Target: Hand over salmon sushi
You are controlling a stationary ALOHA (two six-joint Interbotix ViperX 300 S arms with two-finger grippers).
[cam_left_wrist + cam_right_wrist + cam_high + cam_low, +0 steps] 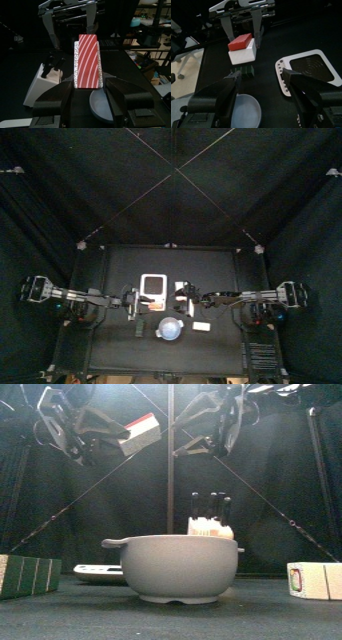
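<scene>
The salmon sushi (89, 60) is a striped orange-red slice on white rice. My left gripper (89, 86) is shut on its near end and holds it high above the table. In the front view the sushi (142, 432) hangs between the two raised grippers. My right gripper (260, 75) is open and faces the sushi (241, 47) head on, its jaws apart just short of the sushi's free end. In the left wrist view the right gripper (70, 27) stands open just beyond the sushi's far end, not closed on it.
A grey bowl (181, 569) stands mid-table below the grippers. A knife block (207, 514) stands behind it. A white tray (308, 70) with a dark square plate lies to one side. A green box (27, 576) and a white block (315, 580) sit at the front corners.
</scene>
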